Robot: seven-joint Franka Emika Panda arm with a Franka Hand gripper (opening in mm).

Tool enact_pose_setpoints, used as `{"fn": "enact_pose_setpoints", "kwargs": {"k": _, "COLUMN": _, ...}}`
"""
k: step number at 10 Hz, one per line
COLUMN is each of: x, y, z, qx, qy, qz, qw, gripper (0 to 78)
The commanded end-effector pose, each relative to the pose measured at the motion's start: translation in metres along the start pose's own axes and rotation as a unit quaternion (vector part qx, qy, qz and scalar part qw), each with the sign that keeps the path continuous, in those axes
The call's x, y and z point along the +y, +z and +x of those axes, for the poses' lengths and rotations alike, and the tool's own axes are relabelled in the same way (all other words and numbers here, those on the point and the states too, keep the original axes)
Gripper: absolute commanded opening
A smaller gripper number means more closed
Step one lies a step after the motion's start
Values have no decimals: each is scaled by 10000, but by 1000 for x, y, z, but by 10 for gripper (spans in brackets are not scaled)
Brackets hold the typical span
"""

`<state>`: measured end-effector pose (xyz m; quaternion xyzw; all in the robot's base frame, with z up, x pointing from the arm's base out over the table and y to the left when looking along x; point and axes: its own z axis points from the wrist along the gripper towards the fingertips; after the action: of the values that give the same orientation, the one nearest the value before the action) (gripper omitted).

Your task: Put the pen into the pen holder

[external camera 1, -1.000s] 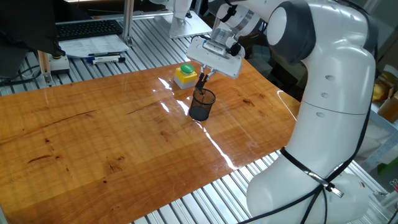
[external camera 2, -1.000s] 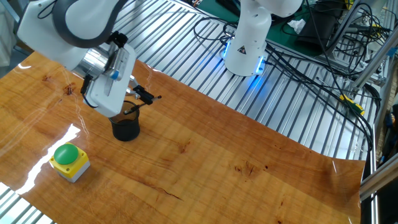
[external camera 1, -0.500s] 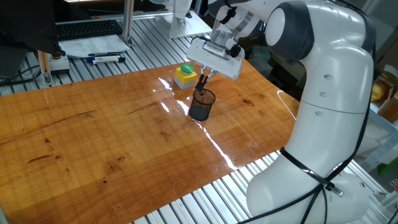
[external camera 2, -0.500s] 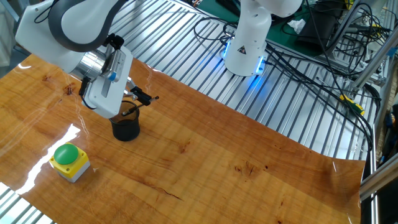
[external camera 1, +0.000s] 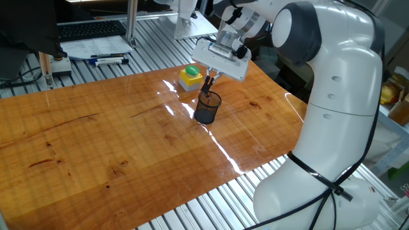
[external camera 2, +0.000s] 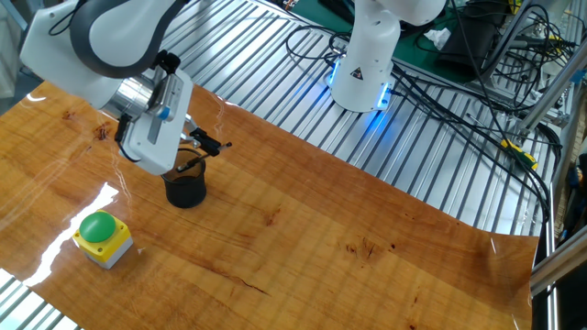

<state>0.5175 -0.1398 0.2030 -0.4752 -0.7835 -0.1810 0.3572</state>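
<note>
A glossy wooden surface (external camera 1: pixel 96 140) lies on ribbed metal framing (external camera 2: pixel 431 156); a keyboard (external camera 1: pixel 89 29) and black cables (external camera 2: pixel 459 82) lie beyond.

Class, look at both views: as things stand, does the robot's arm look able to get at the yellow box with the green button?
Probably yes. The yellow box stands in the open on the table, close beside the pen holder over which the gripper hangs. Nothing lies between, though the jaws seem occupied with the pen.

Pen holder (external camera 1: pixel 207 108): black mesh cup, upright on table. Pen (external camera 2: pixel 191 166): slim, dark, held in gripper jaws at cup's mouth.
</note>
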Motion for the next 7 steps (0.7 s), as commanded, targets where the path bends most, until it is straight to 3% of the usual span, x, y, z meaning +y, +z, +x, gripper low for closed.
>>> {"fn": "enact_pose_setpoints", "kwargs": {"k": 1, "x": 0, "y": -4, "z": -4, "qx": 1, "qy": -36, "qz": 25, "qw": 10000, "gripper": 16}}
{"fn": "enact_pose_setpoints", "kwargs": {"k": 7, "x": 2, "y": -7, "z": -13, "qx": 5, "qy": -108, "qz": 93, "qw": 9999, "gripper": 16}}
